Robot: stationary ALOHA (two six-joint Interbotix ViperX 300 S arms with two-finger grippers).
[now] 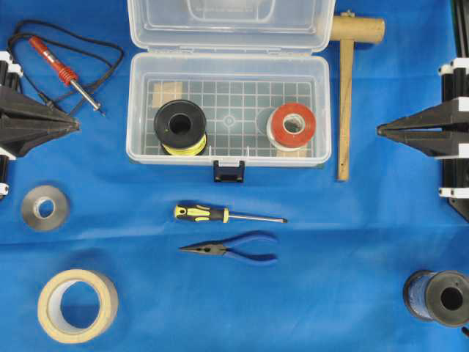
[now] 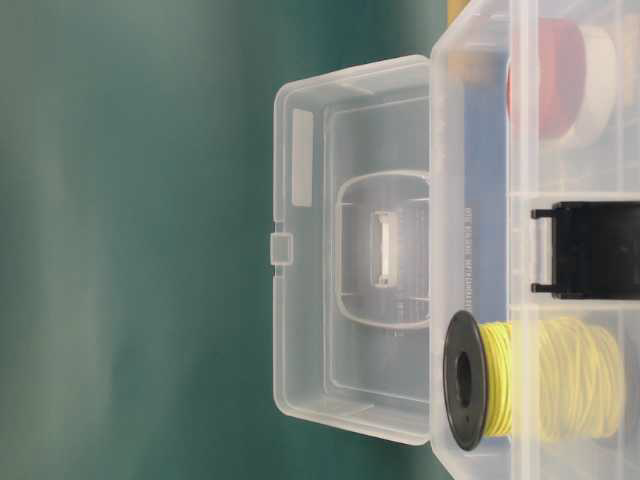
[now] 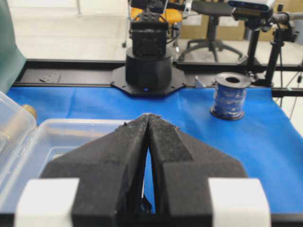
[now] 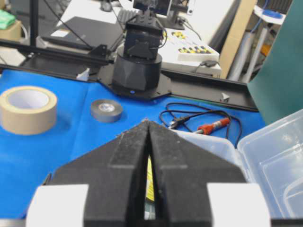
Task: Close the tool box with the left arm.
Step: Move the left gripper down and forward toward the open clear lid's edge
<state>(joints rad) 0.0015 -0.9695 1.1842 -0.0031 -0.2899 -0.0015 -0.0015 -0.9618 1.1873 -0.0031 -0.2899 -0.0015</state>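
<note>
Clear plastic rectangular tool box (image 1: 229, 110) at top centre, lid thrown back — not yet approached. Left black wedge-fingered gripper (image 1: 73, 123) at left edge, fingers pressed together, empty; next, reaching behind lid.

The large clear plastic rectangular tool box (image 1: 229, 110) lies open on the blue-covered worktop (image 1: 330, 235), its hinged lid (image 1: 231, 24) thrown back behind the base. The grid-patterned floor shows through, and a dark latch (image 1: 229, 171) hangs at the middle of the front wall. The left arm's black end effector (image 1: 72, 124), two long wedge-shaped fingers pressed tip to tip with white fittings at their base, sits well apart to the box's left, pointing toward it.
</note>
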